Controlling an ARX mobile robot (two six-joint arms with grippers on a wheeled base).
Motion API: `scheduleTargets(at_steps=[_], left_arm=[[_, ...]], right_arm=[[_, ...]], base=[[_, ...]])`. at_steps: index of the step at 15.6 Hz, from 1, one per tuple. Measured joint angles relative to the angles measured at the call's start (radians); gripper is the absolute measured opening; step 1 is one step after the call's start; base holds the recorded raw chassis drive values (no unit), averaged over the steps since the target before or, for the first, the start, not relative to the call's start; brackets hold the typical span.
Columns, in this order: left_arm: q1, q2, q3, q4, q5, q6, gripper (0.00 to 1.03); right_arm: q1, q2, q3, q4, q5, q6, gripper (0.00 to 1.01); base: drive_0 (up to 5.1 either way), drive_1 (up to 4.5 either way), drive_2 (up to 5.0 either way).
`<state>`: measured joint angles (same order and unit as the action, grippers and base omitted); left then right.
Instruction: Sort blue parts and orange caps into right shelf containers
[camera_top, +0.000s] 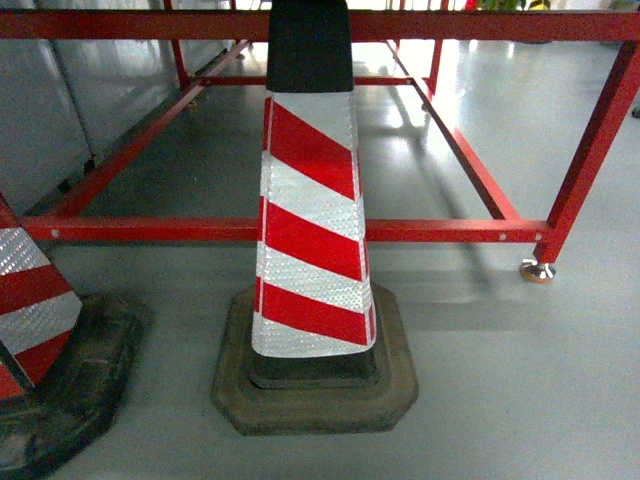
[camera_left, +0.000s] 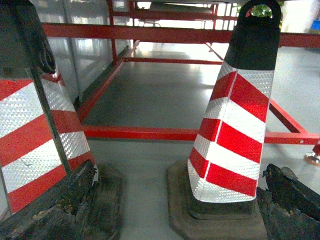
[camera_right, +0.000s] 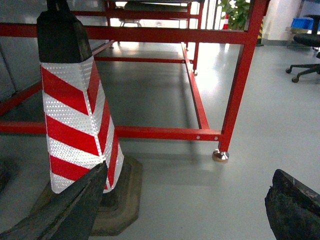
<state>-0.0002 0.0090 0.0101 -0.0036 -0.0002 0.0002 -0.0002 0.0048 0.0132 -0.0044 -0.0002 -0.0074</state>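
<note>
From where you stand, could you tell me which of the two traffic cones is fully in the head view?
Neither. The middle cone, standing on its black base before the red frame, is cut off at the top. The other cone is cut off at the left edge.

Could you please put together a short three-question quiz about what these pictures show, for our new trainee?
1. True or false: blue parts or orange caps are visible in some view.
2. How many traffic cones does the head view show?
3. The steel foot belongs to: A) the red frame B) the middle cone C) a chair.

Key: 1. False. 2. Two: the middle cone and the left cone, cut off by the edge. 3. A. Both the left gripper and the right gripper are open.
</note>
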Motion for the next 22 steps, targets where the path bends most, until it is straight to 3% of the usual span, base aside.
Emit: scheduleTargets(at_steps=[22], left_arm=[[0.000,0.000,0.000,0.000,0.000,0.000,0.98]], right_arm=[[0.000,0.000,0.000,0.000,0.000,0.000,0.98]], base=[[0.0,0.00,0.0]])
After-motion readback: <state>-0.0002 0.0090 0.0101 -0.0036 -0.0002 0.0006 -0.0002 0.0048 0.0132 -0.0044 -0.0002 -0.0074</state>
